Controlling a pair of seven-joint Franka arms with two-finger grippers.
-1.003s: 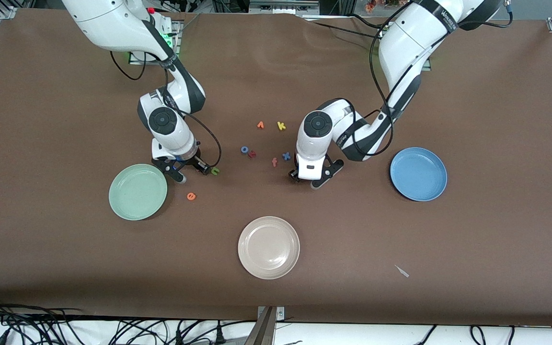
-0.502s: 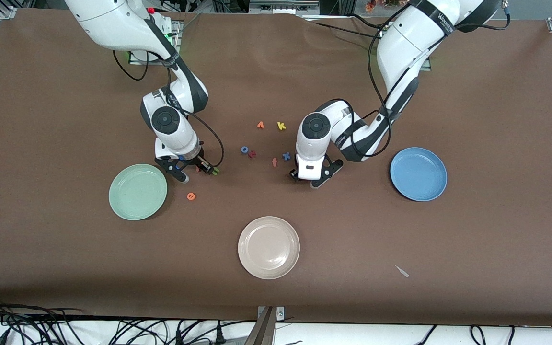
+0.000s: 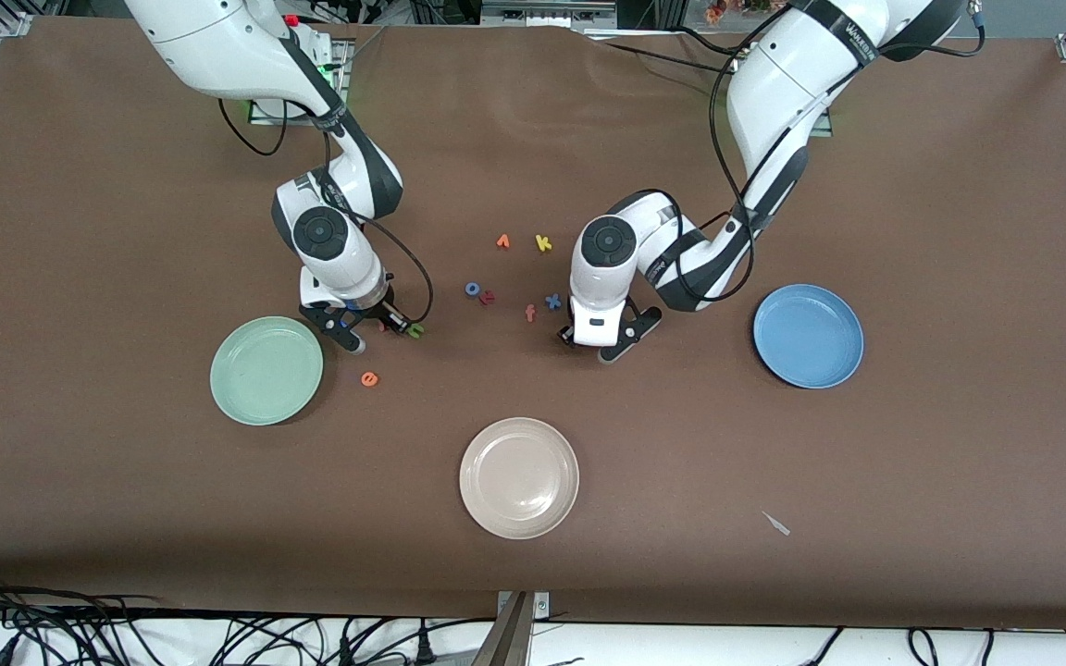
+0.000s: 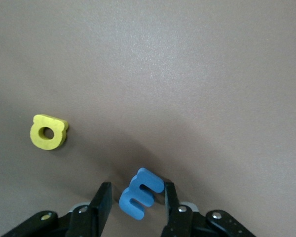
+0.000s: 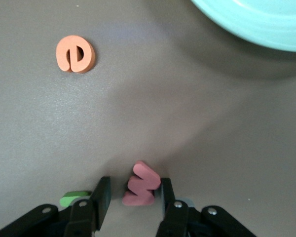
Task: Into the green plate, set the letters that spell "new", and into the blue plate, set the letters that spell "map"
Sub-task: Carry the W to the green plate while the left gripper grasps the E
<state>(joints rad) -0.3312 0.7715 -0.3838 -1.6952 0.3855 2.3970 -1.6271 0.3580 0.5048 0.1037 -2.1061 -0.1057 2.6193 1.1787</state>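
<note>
My right gripper [image 3: 378,331] [image 5: 134,181] is down at the table beside the green plate [image 3: 255,381] [image 5: 266,24]. It is open round the salmon "w" [image 5: 142,190]: one finger touches the letter and a gap stays at the other. The green "n" [image 3: 415,329] [image 5: 74,198] lies just outside those fingers. The orange "e" [image 3: 369,378] [image 5: 75,54] lies nearer the front camera. My left gripper [image 3: 590,344] [image 4: 137,187] is open round the tilted blue "m" [image 4: 140,193], which touches one finger only. The yellow "a" [image 4: 48,132] lies beside it. The blue plate [image 3: 808,347] holds nothing. The "p" is out of view.
Between the two grippers lie other loose letters: a blue "o" [image 3: 473,289], a salmon "f" [image 3: 530,313], a blue "x" [image 3: 552,301] and a yellow "k" [image 3: 543,242]. A beige plate [image 3: 519,490] sits nearer the front camera. A small pale scrap [image 3: 776,524] lies near the front edge.
Both grippers' jaws have narrowed round their letters. The right gripper shifted slightly toward the "n", so the "w" now sits between its fingers. The left arm has barely moved.
</note>
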